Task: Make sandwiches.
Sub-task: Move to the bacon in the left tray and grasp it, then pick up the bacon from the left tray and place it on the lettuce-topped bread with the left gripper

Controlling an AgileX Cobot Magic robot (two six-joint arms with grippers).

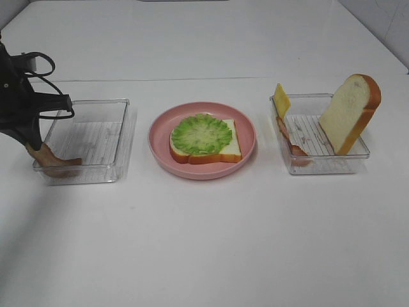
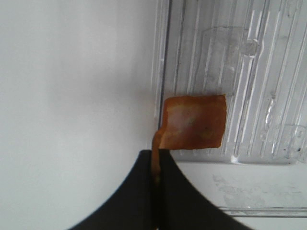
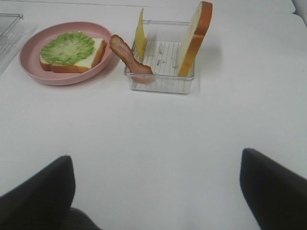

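My left gripper point(image 1: 33, 146) is shut on one end of a reddish-brown bacon strip point(image 1: 59, 162). The strip hangs into the front left corner of the left clear tray point(image 1: 96, 137). In the left wrist view the black fingers point(image 2: 139, 191) pinch the strip point(image 2: 194, 122) over the tray's corner. A bread slice point(image 1: 233, 148) topped with a green lettuce leaf point(image 1: 201, 134) lies on the pink plate point(image 1: 163, 131). The right tray point(image 1: 348, 163) holds a yellow cheese slice point(image 1: 281, 100), another bacon strip point(image 1: 291, 144) and an upright bread slice point(image 1: 348, 112). My right gripper point(image 3: 158, 201) is open and empty, away from that tray.
The white table point(image 1: 204, 243) carries the two trays and the plate in a row. The right wrist view shows the plate point(image 3: 29, 67), lettuce point(image 3: 67, 47), bacon point(image 3: 129, 57), cheese point(image 3: 140, 33) and bread point(image 3: 194, 38) ahead of the right gripper.
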